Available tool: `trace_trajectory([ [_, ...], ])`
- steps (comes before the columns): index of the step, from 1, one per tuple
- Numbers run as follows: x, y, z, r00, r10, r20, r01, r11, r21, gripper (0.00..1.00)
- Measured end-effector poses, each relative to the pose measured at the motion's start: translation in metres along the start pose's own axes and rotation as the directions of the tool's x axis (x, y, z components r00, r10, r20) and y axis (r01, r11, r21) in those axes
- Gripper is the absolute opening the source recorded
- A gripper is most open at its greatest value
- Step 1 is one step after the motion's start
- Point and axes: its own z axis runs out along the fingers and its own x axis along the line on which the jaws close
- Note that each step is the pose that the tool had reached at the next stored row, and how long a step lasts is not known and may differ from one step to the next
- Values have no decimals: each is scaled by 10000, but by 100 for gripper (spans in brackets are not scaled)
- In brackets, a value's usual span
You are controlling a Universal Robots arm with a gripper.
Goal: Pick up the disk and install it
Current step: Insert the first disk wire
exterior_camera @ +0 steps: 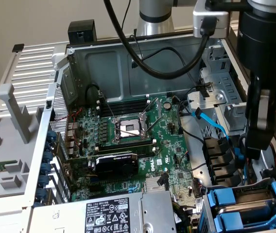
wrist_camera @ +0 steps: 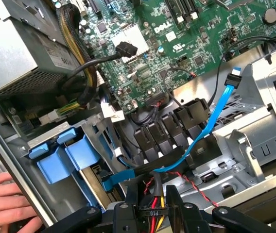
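One disk [exterior_camera: 224, 198], blue carrier tabs up, slotted in the drive cage [exterior_camera: 207, 213] at the exterior view's lower right, just beside the grey power supply [exterior_camera: 104, 216]. Gripper [wrist_camera: 152, 205] near that cage and apart from the disk; clamps a black power plug [wrist_camera: 153, 212] with red and yellow wires between narrowed fingers. Hand [wrist_camera: 7, 206] flat against the case edge beside the cage.

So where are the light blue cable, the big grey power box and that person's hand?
light blue cable [wrist_camera: 210, 127]: wrist view, midway along its flat run.
grey power box [exterior_camera: 116, 216]: exterior view, on its black-and-white label.
hand [wrist_camera: 7, 204]: wrist view, on the fingers resting at the case edge.
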Motion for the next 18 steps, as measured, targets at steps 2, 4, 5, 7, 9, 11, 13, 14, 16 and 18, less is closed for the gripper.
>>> trace_trajectory([
  [2,1,3,4,9999,-17,-113,18,10000,64,35],
  [4,2,4,6,9999,-17,-113,18,10000,72,35],
  [5,4,7,7,9999,-15,-112,16,10000,74,35],
  [7,8,16,10,9999,-14,-110,15,10000,75,35],
  [9,11,22,9,9999,-16,-111,16,10000,76,35],
  [11,13,25,10,9999,-17,-109,18,10000,77,36],
  [13,13,26,10,9999,-15,-103,16,10000,84,42],
  [14,12,27,10,9999,-14,-102,15,10000,87,42],
  [16,12,27,9,9999,-14,-102,15,10000,91,49],
  [18,11,26,5,9999,-14,-101,15,10000,92,49],
])
